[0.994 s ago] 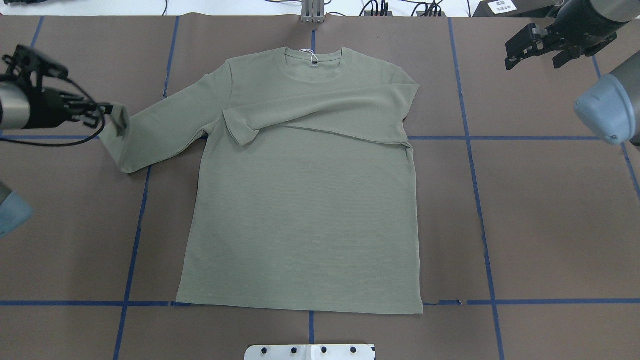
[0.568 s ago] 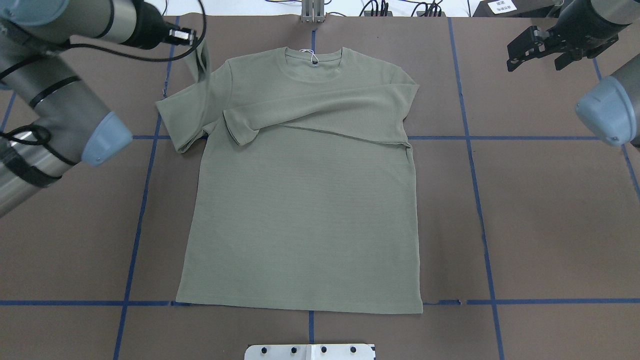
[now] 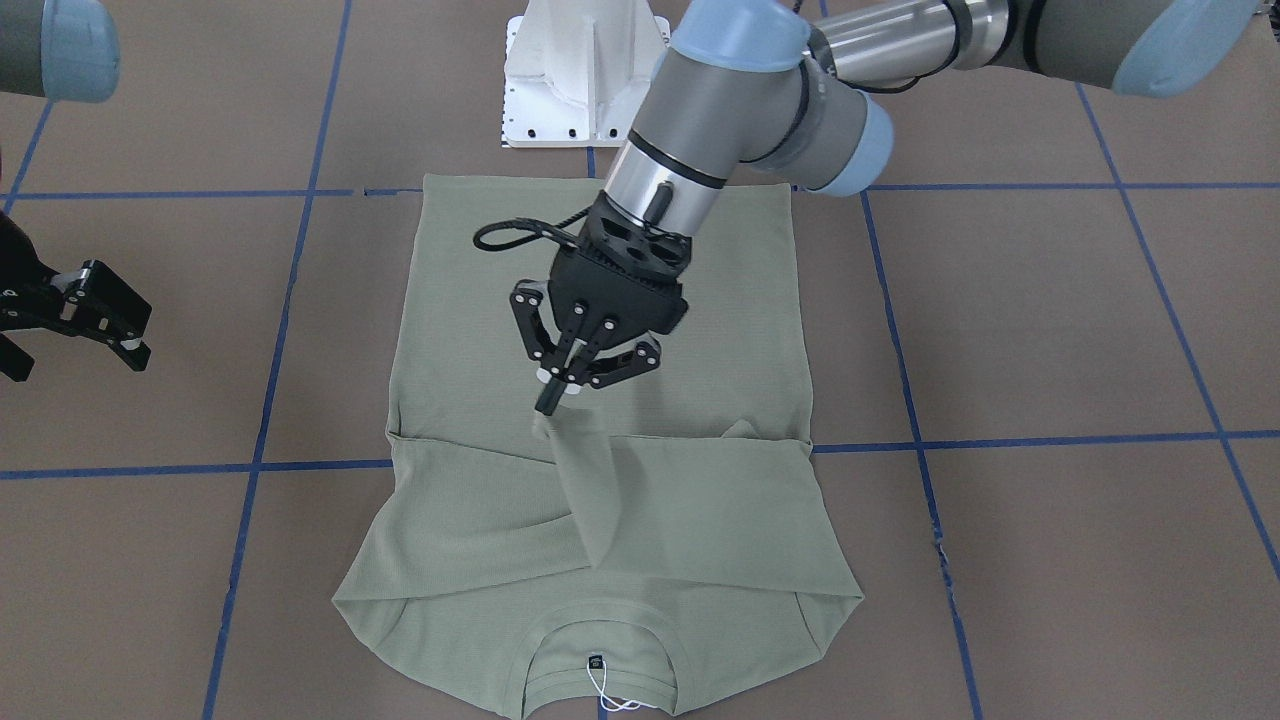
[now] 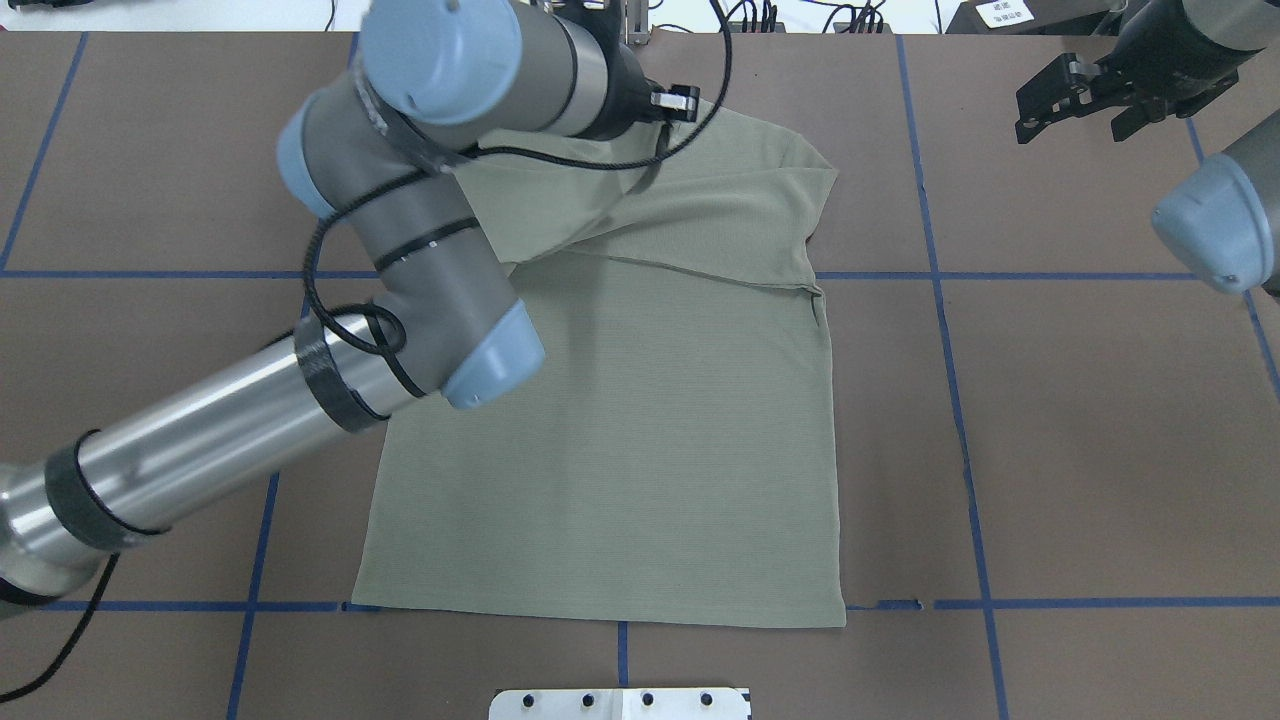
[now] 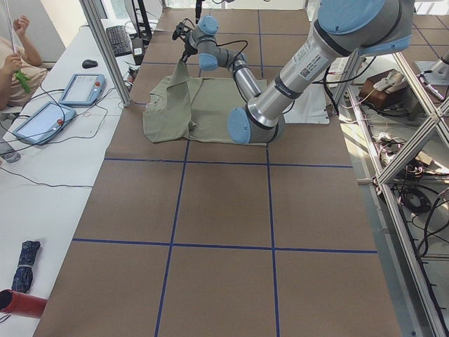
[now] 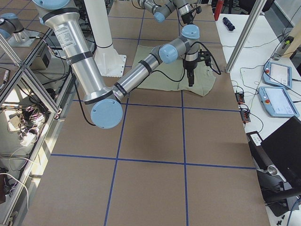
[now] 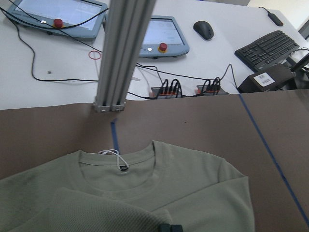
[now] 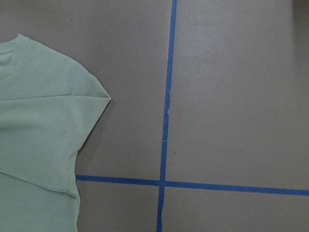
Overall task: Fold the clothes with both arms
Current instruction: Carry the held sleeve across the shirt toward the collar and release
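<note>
The sage-green shirt lies flat on the brown table, neck label at the far edge from the robot. One sleeve is folded across the chest. My left gripper hangs above the chest, shut on the cuff of the other sleeve, which slopes up from the shoulder over the folded one. In the overhead view the left arm covers the collar and that gripper. My right gripper hovers open and holds nothing, off the shirt beside its shoulder.
Blue tape lines grid the brown table. The white base pedestal stands at the hem side. An aluminium post rises at the far edge, with cables, pendants and a keyboard behind. A person sits at the side desk.
The left arm has swung from the table's left side up and across the shirt, carrying the sleeve cuff over the chest. The right arm has hardly moved.
</note>
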### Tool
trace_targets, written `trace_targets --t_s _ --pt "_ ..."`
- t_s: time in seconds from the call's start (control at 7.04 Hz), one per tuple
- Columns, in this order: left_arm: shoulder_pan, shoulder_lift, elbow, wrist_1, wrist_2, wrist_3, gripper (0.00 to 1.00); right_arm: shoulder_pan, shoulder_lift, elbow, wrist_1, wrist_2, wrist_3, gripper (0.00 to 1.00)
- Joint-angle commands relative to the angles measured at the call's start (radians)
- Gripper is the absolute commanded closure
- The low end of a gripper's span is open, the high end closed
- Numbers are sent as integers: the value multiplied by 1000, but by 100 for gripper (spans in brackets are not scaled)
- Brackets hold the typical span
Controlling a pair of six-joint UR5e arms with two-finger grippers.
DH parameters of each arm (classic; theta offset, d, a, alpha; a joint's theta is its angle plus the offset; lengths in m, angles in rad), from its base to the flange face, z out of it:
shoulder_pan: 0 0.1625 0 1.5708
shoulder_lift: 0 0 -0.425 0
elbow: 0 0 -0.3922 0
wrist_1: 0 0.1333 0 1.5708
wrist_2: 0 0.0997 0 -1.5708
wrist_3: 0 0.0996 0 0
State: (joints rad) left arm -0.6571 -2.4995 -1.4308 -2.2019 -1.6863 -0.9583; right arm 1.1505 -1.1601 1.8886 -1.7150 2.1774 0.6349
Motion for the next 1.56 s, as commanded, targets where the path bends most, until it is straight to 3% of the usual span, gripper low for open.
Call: trace_targets --t_s 0.0,0.14,0.28,0.71,0.99,1.14,1.28,1.42 --pt "126 -5 134 -224 92 65 100 0 0 1 0 -1 9 0" --pt "137 -4 156 -248 94 70 97 0 0 1 0 -2 11 0" --pt "140 -5 153 -249 94 63 1 0 0 0 0 -2 11 0" --pt "137 4 130 -176 48 58 0 -26 20 1 3 -4 8 0" --pt "18 49 42 59 -152 142 0 -121 89 -6 3 -71 15 0" --pt "-42 121 -38 156 -220 226 0 -193 117 -13 38 -141 20 1" --pt "-99 181 -83 266 -220 293 0 -242 128 -72 195 -184 23 5" --pt "-167 252 -129 280 -226 457 0 -296 143 -118 233 -197 81 2"
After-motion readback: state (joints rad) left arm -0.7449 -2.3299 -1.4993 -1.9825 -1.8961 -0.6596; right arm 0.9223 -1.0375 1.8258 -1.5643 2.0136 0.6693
